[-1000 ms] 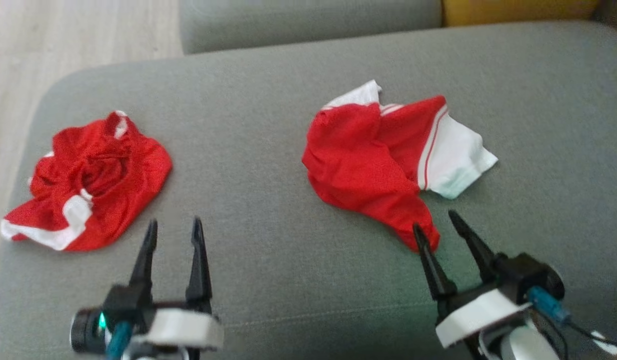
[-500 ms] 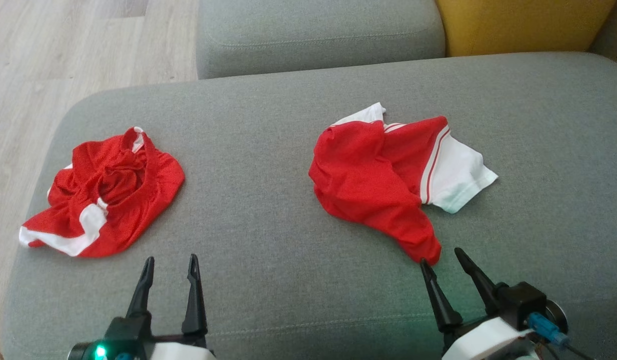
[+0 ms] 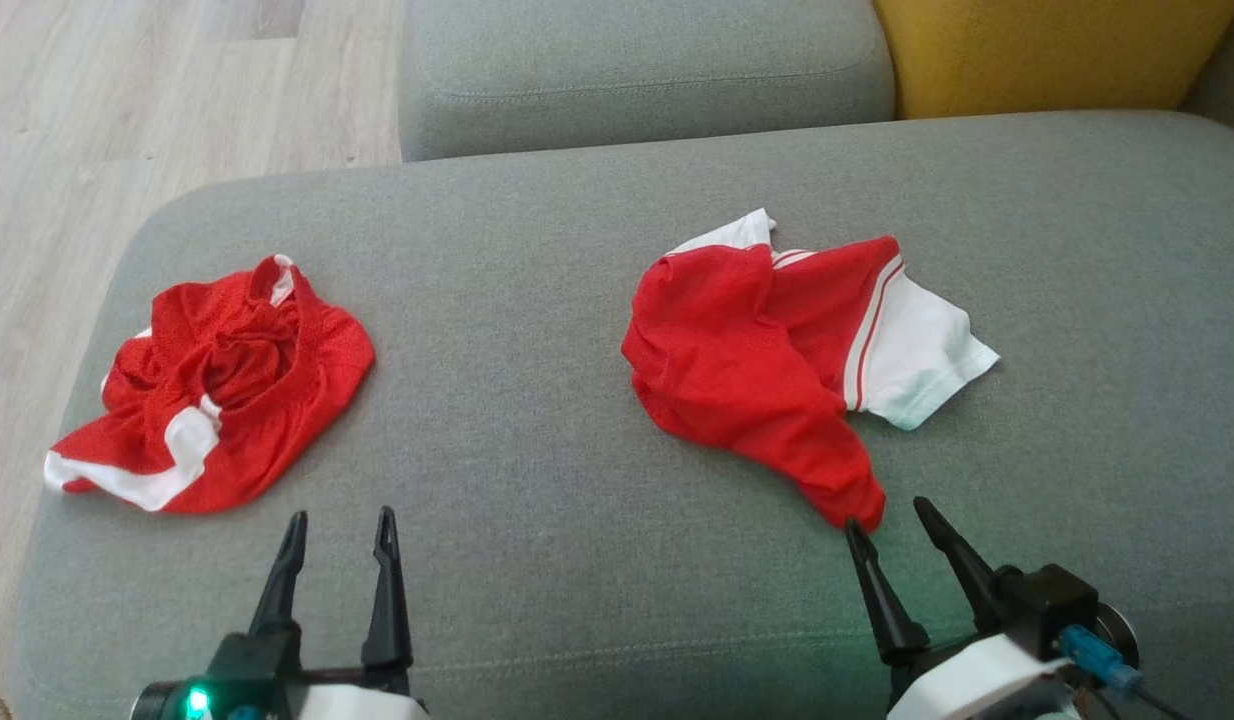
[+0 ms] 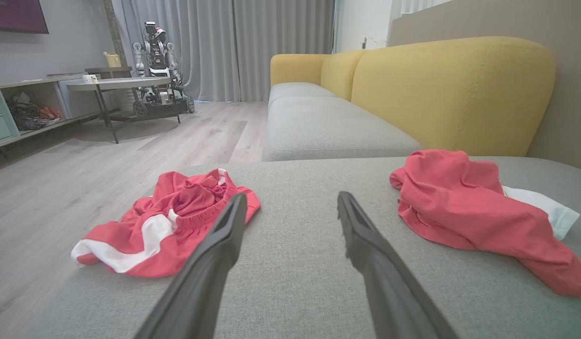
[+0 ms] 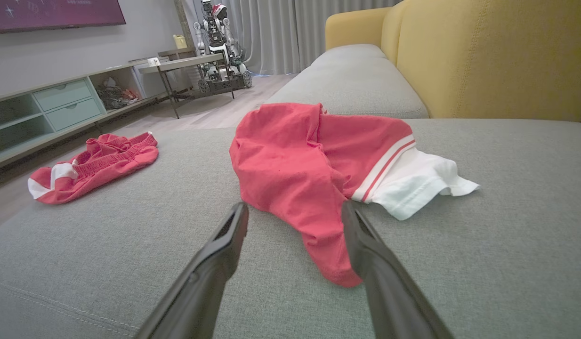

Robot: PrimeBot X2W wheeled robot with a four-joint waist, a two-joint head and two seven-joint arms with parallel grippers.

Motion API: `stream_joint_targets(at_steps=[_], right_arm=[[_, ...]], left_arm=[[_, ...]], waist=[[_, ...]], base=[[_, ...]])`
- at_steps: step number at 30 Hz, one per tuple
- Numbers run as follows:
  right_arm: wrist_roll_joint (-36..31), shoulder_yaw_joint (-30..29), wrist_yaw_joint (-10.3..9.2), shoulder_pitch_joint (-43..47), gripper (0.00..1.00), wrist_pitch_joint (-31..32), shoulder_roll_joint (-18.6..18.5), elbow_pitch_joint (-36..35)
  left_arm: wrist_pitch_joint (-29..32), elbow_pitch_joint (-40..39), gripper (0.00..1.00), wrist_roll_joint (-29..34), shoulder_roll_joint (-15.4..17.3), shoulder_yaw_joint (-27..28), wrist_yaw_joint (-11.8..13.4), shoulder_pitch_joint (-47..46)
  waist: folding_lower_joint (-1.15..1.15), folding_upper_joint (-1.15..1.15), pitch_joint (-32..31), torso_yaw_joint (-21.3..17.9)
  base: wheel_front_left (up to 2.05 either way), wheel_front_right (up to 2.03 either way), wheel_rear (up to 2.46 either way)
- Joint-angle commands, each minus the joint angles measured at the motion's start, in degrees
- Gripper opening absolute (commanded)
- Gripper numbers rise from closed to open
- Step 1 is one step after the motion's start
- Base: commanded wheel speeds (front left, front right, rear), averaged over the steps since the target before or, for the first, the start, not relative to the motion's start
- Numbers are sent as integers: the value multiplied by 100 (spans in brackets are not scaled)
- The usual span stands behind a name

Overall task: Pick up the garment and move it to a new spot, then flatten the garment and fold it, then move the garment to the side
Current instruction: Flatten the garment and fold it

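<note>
Jersey (image 3: 747, 370), red with white sleeves, lies crumpled on the grey sofa seat (image 3: 537, 420) toward 2 o'clock. Right pincer (image 3: 886, 514) gapes empty just beside its 5 o'clock tip. Left pincer (image 3: 341, 515) gapes empty too, and red shorts (image 3: 227, 400) lie at 9 o'clock.

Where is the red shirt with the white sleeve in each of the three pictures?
Head view: the shirt lies right of centre, halfway down.
Left wrist view: the shirt is at the right side, halfway down.
Right wrist view: the shirt is in the middle.
Shared landmark: the yellow sofa back, upper right in all three, beyond the shirt.
</note>
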Motion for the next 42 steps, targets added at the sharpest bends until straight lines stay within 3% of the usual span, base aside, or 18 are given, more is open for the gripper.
stream_joint_targets(at_steps=[1, 10, 20, 30, 31, 33, 34, 38, 42], right_arm=[[51, 111, -1, -150, 100, -54, 8, -172], [-63, -235, -1, -271, 100, -54, 8, 62], [-464, -968, -1, -1246, 100, -54, 8, 1965], [-963, -1136, -1, -1956, 99, -54, 8, 3037], [-976, -1115, -1, -2012, 83, -54, 8, 3121], [-999, -1067, -1, -2117, 12, -54, 8, 3278], [-1018, -1078, -1, -2152, 0, -54, 8, 3361], [-1256, -1413, -1, -2246, 0, -54, 8, 3480], [-1835, -2072, -1, -2222, 0, -54, 8, 2812]], left_arm=[[-70, -187, 100, 57, -45, 246, -28, -215], [-70, -91, 100, 45, -47, 213, -74, -216], [-70, 49, 100, 42, -47, -51, -95, -396], [-70, 111, 100, 18, -48, -256, -54, -675], [-70, 112, 100, 19, -48, -272, -47, -702], [-70, 117, 100, 23, -48, -307, -38, -753], [-70, 123, 100, 25, -48, -324, -35, -777], [-70, 121, 100, 1, -48, -349, 10, -836], [-70, 113, 100, -52, -48, -364, 45, -857]], waist=[[0, 0, -1, 1], [0, 0, 53, 50], [0, 0, 310, 426], [0, 0, 716, 618], [0, 0, 744, 625], [0, 0, 803, 638], [0, 0, 822, 642], [0, 0, 869, 565], [0, 0, 850, 352]], base=[[0, 0, 0], [0, 0, 0], [0, 0, 0], [0, 0, 0], [0, 0, 0], [0, 0, 0], [0, 0, 0], [0, 0, 0], [0, 0, 0]])
